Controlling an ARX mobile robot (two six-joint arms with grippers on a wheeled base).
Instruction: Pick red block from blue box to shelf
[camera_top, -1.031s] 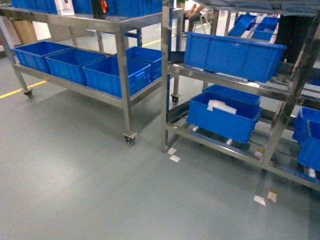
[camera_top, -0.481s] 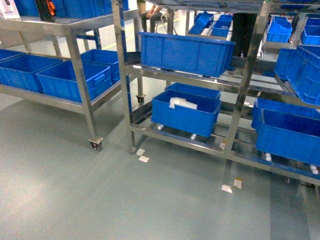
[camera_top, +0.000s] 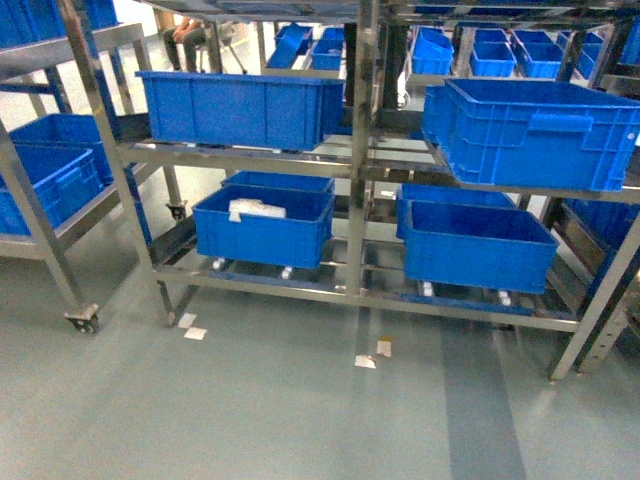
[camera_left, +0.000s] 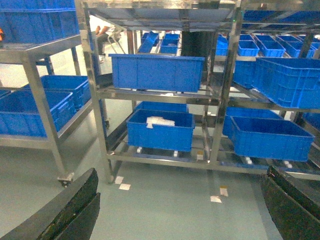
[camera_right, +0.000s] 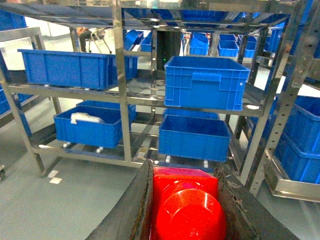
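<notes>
Several blue crates crowding shelf, red block seemingly gripped

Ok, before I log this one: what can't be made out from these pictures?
- Red block: right wrist view only, cut off by the bottom edge, sides hidden by the right end effector fingers.
- Left end effector: only dark finger edges at the left wrist view's bottom corners.
- White item in a lower crate on the shelf: too small to identify.

Left end effector: two broad black fingers at 7 and 4 o'clock, matte, scuffed with pale specks. Right end effector: dark fingers with rough, worn grey inner faces.
</notes>
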